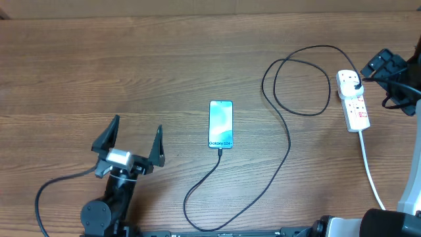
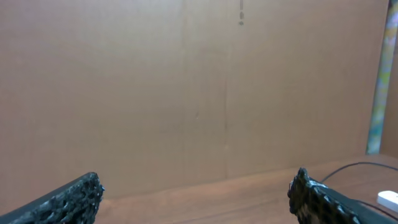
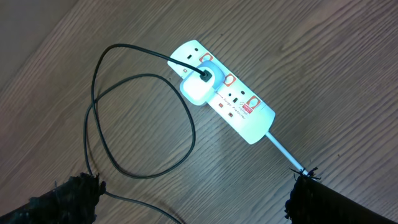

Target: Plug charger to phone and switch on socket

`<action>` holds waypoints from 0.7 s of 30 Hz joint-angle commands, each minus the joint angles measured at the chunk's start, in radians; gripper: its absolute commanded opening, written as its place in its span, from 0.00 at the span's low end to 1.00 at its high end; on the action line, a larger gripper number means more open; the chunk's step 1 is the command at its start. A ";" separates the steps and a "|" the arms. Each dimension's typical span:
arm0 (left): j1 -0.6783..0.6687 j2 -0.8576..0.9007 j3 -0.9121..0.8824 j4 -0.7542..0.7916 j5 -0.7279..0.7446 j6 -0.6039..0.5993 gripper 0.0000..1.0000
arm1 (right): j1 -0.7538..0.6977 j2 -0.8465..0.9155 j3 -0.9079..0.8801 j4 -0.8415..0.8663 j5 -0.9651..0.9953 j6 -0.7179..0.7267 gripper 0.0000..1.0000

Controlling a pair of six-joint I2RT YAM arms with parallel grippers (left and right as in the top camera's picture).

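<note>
Overhead, the phone (image 1: 221, 124) lies screen-up at the middle of the table (image 1: 131, 59). The charger (image 1: 289, 138) meets its near edge, then loops away to the socket (image 1: 356, 105) at the right. The left gripper (image 1: 136, 140) stands left of the phone, fingers apart; the right gripper (image 1: 378, 66) hangs beside the socket. Left wrist: spread fingers face a cardboard wall (image 2: 186, 87). Right wrist: spread fingers hover above the socket, where the charger enters a white adapter (image 3: 198, 88).
</note>
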 commanded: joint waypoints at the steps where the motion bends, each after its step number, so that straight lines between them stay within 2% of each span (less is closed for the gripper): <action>1: 0.009 -0.093 -0.088 0.029 0.000 0.022 0.99 | 0.002 -0.005 -0.003 0.003 0.010 0.008 1.00; 6: 0.009 -0.210 -0.105 -0.055 0.001 0.021 0.99 | 0.002 -0.005 -0.003 0.003 0.010 0.007 1.00; 11: 0.011 -0.220 -0.105 -0.071 -0.010 0.021 0.99 | 0.002 -0.005 -0.003 0.003 0.010 0.007 1.00; 21: 0.011 -0.259 -0.106 -0.277 -0.047 0.023 0.99 | 0.002 -0.005 -0.003 0.003 0.010 0.007 1.00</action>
